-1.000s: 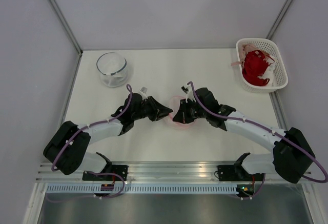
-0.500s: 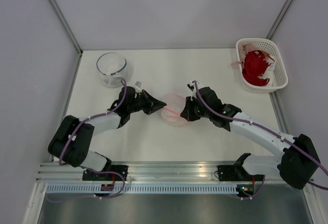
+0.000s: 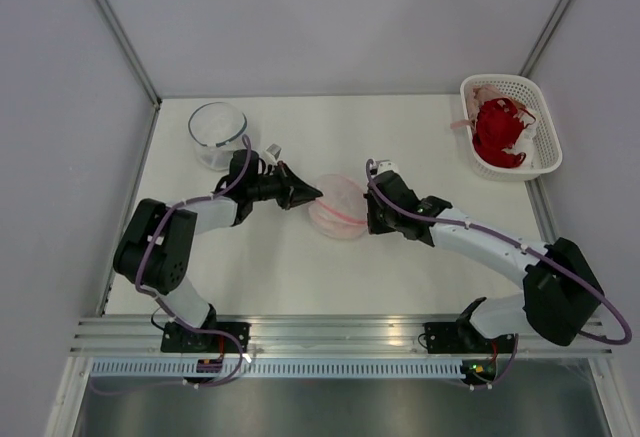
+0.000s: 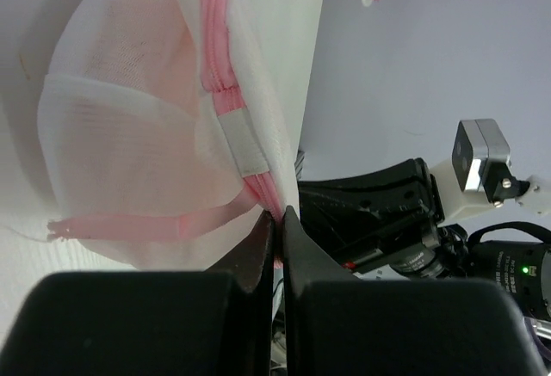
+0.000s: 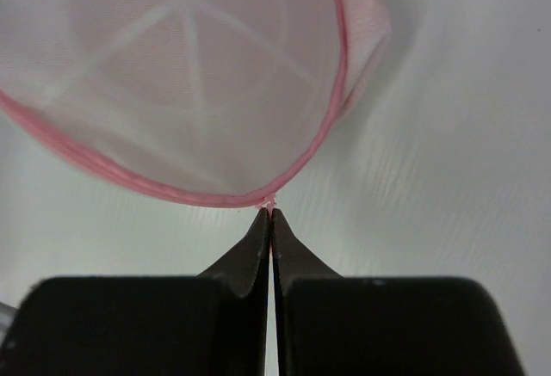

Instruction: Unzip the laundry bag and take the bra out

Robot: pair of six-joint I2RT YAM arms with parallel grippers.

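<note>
The laundry bag, a round white mesh pod with a pink rim, lies mid-table between my two grippers. My left gripper is shut on the pink rim at the bag's left side, by the zipper. My right gripper is shut on the bag's pink rim on the right side. The bag looks partly open in the left wrist view. Pale pink shows faintly through the mesh; the bra itself cannot be made out.
A clear glass bowl stands at the back left. A white lattice basket holding a red garment stands at the back right. Grey walls close in the table on three sides.
Both grippers have moved apart and slightly toward the back of the table, carrying the bag with them. The left arm has swung leftward and the bag looks wider.
</note>
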